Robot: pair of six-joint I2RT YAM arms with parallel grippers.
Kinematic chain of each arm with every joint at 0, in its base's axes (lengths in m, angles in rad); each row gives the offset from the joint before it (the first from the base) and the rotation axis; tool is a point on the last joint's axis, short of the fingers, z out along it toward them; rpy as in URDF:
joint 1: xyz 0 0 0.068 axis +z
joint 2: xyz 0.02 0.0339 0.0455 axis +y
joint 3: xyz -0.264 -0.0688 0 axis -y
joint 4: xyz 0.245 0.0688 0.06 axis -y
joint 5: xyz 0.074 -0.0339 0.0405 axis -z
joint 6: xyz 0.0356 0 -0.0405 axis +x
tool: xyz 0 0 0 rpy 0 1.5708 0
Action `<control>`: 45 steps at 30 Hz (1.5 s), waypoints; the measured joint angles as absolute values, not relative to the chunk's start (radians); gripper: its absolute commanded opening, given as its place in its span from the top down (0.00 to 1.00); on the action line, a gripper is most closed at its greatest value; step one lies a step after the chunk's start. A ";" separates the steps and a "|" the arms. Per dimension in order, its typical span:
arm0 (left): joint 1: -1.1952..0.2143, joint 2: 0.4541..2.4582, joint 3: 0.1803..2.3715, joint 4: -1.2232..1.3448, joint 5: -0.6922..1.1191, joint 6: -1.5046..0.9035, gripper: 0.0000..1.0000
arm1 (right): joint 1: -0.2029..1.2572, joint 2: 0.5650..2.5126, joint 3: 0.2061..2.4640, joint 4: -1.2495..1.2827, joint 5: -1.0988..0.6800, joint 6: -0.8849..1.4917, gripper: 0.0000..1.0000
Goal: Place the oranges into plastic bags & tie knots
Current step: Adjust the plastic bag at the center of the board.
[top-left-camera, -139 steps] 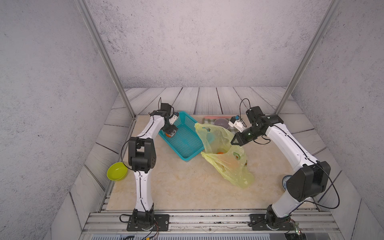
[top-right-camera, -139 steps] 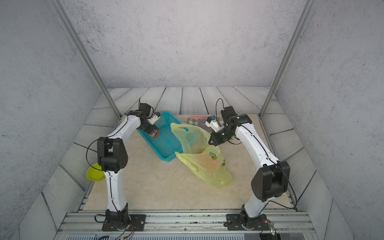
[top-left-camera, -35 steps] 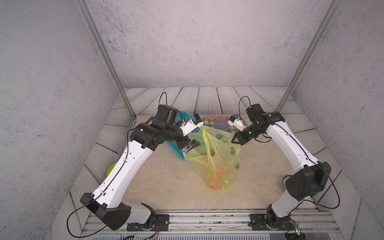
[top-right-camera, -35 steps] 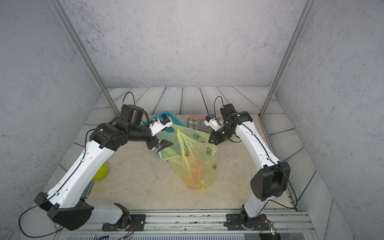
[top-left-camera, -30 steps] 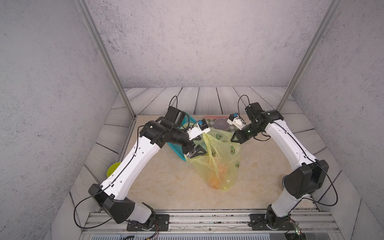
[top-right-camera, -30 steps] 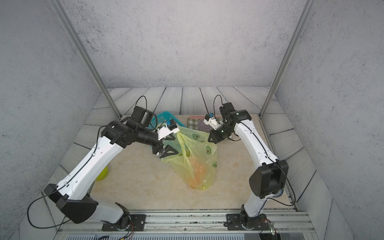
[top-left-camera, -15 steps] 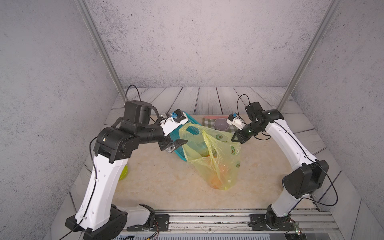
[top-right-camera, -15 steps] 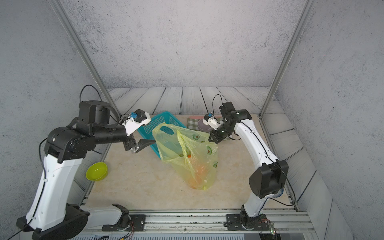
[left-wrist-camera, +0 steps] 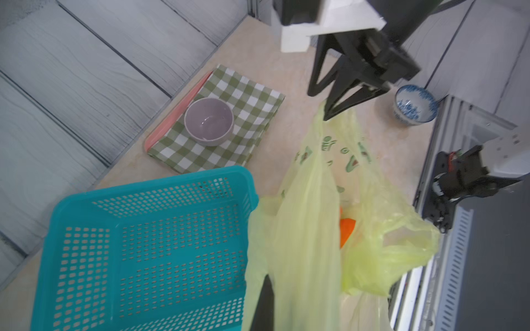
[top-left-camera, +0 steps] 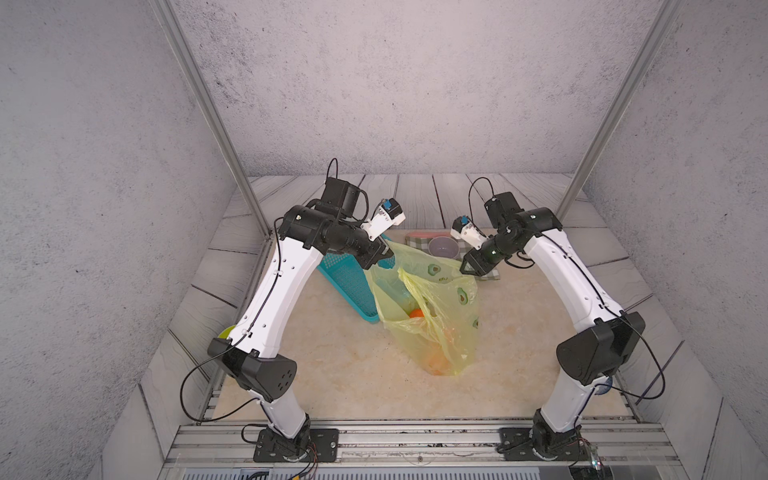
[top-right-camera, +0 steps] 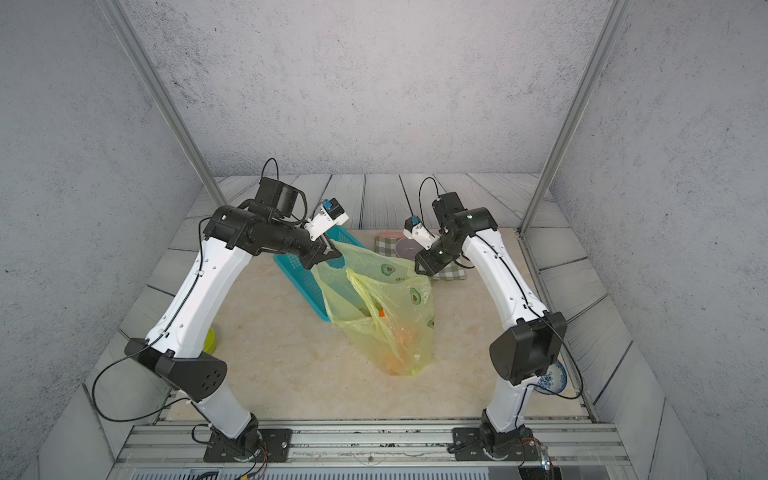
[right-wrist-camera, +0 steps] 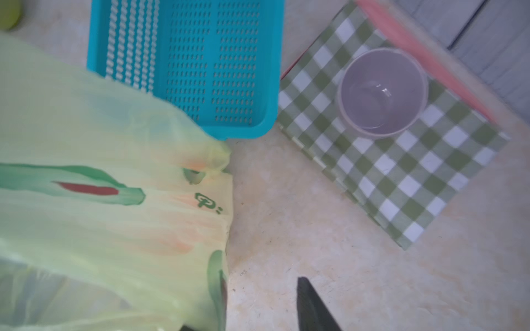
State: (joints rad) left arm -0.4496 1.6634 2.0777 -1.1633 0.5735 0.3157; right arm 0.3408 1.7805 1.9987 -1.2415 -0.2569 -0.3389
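Sitting nearest, at the right edge of the bench (top-left-camera: pixel 332 374), was a blue-patterned bowl (top-right-camera: pixel 555 380); a lime bowl (top-right-camera: pixel 210 338) lay at the left edge, half hidden by the left arm. Between them, toward the middle, the plastic bag (top-left-camera: pixel 453 299) stood on its bottom with its mouth open and its handles not yet tied. The oranges (top-left-camera: pixel 417 313) lay inside it, one bright below the mouth and an orange blur lower down. Just left of it sat a teal basket (top-left-camera: pixel 349 278). The left fingers (left-wrist-camera: pixel 263 303) were pressed together on the bag's left handle. The right fingers (right-wrist-camera: pixel 309 309) stood spread, one tip touching the right handle. Farthest, a lilac bowl (top-left-camera: pixel 443 246) rested on a checked cloth (left-wrist-camera: pixel 249 114).
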 measured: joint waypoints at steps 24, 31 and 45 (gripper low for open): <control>-0.433 1.452 1.717 -0.825 0.634 -0.167 1.00 | 0.725 1.317 1.635 -0.962 -0.379 -0.436 0.01; -0.432 1.447 1.707 -0.814 0.643 -0.191 1.00 | 0.774 1.347 1.483 -0.779 -0.199 -0.372 0.15; -0.394 1.365 1.680 -0.780 0.663 -0.260 1.00 | 0.529 1.316 1.564 -0.830 -0.322 -0.374 0.97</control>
State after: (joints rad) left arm -0.3939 1.3647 1.6802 -0.7795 0.6628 -0.2604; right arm 0.5285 1.3159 1.5642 -0.8299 -0.3222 -0.3740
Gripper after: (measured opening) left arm 0.044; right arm 0.050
